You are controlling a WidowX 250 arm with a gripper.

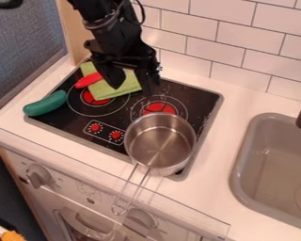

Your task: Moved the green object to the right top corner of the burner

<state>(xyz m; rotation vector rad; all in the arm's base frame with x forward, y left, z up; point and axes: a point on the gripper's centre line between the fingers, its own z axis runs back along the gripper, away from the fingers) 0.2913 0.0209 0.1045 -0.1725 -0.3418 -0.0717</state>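
The pincer (135, 89) is released, tips spread over the green cloth (103, 90) near the cooktop's (71, 123) eleven o'clock, presumably to straddle a fold. The zucchini (45, 103), near nine, is green too; the saucepan's (159, 141) handle points toward seven, probably for easy gripping.

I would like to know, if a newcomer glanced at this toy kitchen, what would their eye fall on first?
Probably the shiny metal pot, at the front right of the black cooktop, its wire handle jutting past the front edge. Next, the black pincer hanging over the light green cloth at the back left, and the dark green, cucumber-like object at the left edge.
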